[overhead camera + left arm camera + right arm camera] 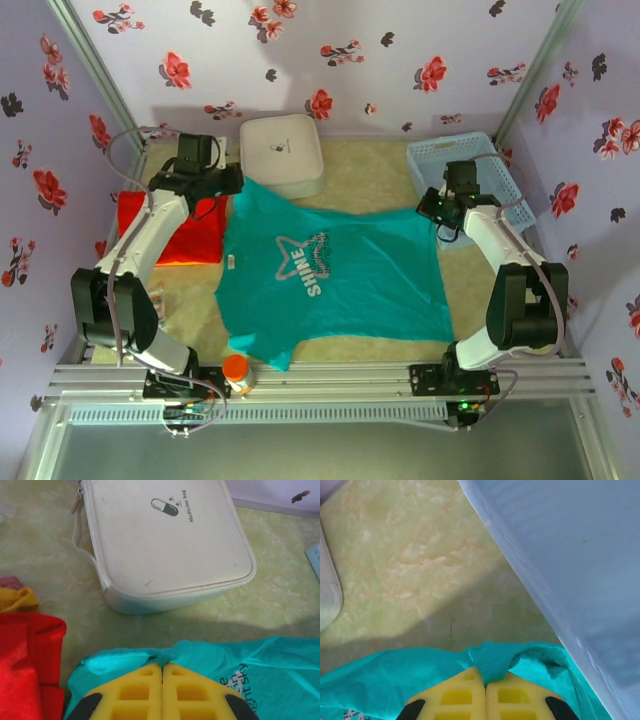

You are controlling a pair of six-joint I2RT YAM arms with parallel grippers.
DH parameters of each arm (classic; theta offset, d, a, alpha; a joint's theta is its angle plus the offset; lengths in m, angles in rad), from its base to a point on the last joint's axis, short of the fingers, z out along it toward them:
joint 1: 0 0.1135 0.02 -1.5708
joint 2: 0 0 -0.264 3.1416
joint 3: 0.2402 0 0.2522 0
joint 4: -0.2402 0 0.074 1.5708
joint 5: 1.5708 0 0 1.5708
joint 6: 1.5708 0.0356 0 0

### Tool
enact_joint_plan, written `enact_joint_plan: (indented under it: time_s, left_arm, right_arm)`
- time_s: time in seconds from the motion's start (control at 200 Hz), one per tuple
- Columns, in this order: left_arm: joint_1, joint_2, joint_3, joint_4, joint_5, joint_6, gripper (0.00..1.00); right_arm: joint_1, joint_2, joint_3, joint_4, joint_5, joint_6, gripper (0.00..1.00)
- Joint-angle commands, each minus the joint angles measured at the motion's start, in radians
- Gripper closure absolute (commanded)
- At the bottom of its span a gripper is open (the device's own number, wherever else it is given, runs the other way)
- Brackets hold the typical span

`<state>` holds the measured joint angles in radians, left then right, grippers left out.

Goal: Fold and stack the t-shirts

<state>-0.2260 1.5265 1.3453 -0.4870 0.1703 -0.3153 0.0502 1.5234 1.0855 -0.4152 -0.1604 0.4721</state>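
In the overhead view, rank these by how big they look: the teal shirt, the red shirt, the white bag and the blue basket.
1. teal shirt, clearly the largest.
2. blue basket and red shirt: they look alike and both are partly hidden, so unranked.
3. white bag, slightly the smallest.

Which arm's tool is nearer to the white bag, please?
Left. The left tool pinches the teal shirt edge just in front of the white bag; the right tool pinches the shirt's other corner beside the blue basket, farther from the bag.
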Motion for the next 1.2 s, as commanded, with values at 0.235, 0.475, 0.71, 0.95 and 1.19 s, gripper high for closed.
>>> enact_joint_plan:
  time_s: [0.235, 0.475, 0.71, 0.95, 1.19]
  left_arm:
    - [0.000, -0.288, -0.192, -0.154, 0.050, -0.192, 1.00]
    - [-0.027, -0.453, -0.348, -0.210, 0.053, -0.291, 1.00]
    - [-0.035, -0.588, -0.457, -0.236, 0.051, -0.383, 1.00]
    - [-0.064, -0.669, -0.529, -0.282, 0.051, -0.441, 1.00]
    - [-0.078, -0.737, -0.636, -0.292, 0.045, -0.487, 1.00]
  right_arm:
    - [-0.006, -0.044, -0.041, -0.161, 0.037, -0.033, 1.00]
    - [-0.006, -0.071, -0.070, -0.231, 0.077, -0.039, 1.00]
    - [-0.006, -0.070, -0.108, -0.242, 0.079, -0.034, 1.00]
    - [-0.006, -0.081, -0.130, -0.258, 0.111, -0.029, 1.00]
    - [-0.004, -0.089, -0.161, -0.256, 0.122, -0.021, 1.00]
